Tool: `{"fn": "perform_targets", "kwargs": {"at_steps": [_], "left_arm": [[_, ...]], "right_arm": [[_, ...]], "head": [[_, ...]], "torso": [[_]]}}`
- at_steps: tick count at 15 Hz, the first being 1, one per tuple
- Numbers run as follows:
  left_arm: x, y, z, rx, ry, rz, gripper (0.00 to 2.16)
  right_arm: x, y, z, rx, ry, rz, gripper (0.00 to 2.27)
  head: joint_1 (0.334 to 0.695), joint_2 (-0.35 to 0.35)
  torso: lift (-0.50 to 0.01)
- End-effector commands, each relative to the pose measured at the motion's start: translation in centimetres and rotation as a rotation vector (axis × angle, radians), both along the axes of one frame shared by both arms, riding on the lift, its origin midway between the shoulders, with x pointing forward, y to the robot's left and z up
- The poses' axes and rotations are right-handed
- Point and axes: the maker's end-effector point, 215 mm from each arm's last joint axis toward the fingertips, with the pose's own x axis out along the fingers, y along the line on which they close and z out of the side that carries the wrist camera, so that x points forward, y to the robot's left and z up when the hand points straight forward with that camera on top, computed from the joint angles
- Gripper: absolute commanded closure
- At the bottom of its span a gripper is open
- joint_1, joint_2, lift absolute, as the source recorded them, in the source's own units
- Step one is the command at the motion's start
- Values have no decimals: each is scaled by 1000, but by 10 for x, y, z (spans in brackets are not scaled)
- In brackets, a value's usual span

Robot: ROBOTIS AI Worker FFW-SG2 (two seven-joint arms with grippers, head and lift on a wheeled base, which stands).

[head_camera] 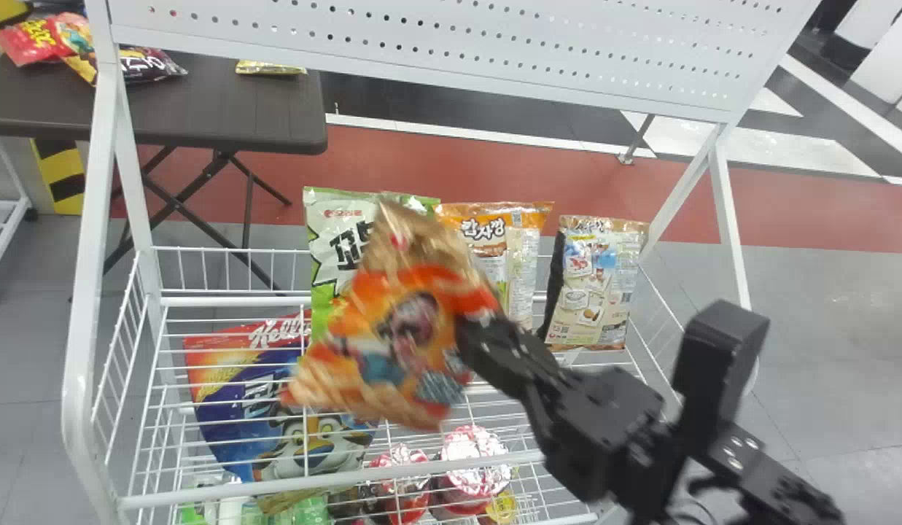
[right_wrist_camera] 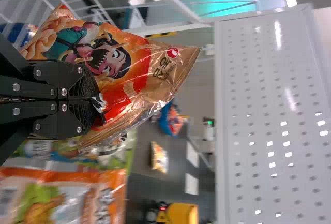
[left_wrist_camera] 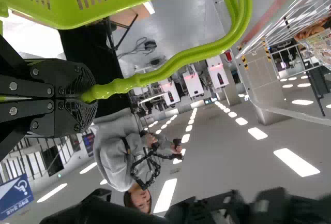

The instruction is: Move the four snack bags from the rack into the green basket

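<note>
Orange snack bag (head_camera: 392,328), dark-lettered, sits between the right gripper's (head_camera: 480,332) jaws.

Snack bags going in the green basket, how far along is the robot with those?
Probably on its first. In hand: a brown-and-orange bag, held by the right gripper. Left: green, orange and beige bags standing in the rack. That makes four, so likely none is delivered; the left gripper holds the basket by its handle.
</note>
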Motion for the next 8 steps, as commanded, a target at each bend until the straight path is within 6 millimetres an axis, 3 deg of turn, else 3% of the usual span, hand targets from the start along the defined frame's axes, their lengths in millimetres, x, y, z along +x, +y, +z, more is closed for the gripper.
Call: {"fn": "perform_targets", "kwargs": {"at_steps": [1, 5, 8], "left_arm": [[9, 11, 0, 1, -1, 33, 1487], [15, 17, 3, 2, -9, 57, 1487], [14, 16, 9, -3, -23, 57, 1484]], "right_arm": [[-46, -32, -45, -46, 229, -58, 2246], [-138, -43, -93, 119, 631, -142, 2246], [-150, -53, -110, 117, 692, -182, 2246]], "head": [[695, -350], [695, -350], [695, -350]], "torso": [[0], [0], [0]]}}
